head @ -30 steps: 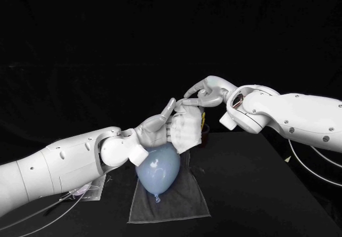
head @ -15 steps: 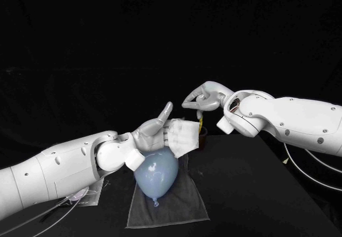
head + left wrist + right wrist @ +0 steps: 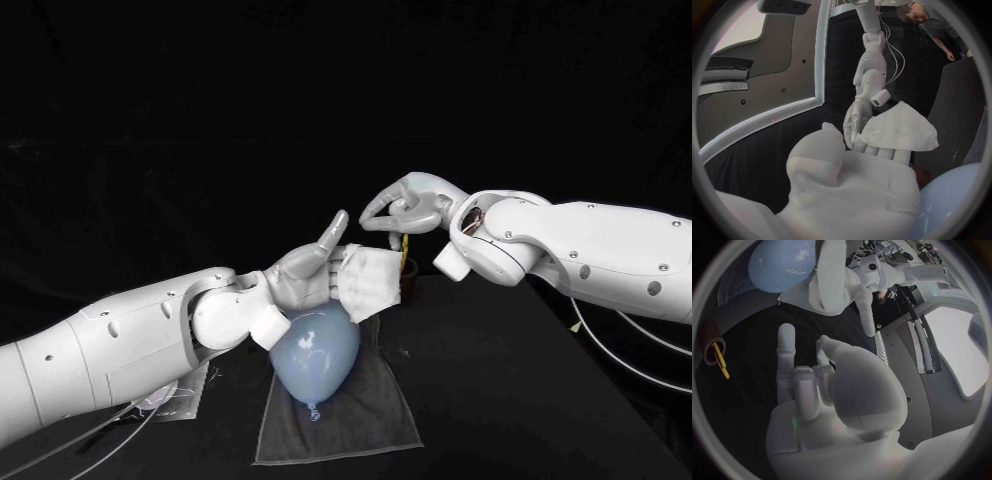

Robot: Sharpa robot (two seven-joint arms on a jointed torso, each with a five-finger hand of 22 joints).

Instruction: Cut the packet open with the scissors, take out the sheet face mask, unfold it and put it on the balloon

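Mask (image 3: 372, 282) drooping white, creased, gripped in left hand (image 3: 306, 272) above pale blue balloon (image 3: 317, 347); right hand (image 3: 402, 206) curling in, empty; grey cloth (image 3: 361, 415) lying on black table (image 3: 519, 400).

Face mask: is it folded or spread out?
Folded: the face mask is a compact wedge held by the left robot hand, not spread over the balloon.
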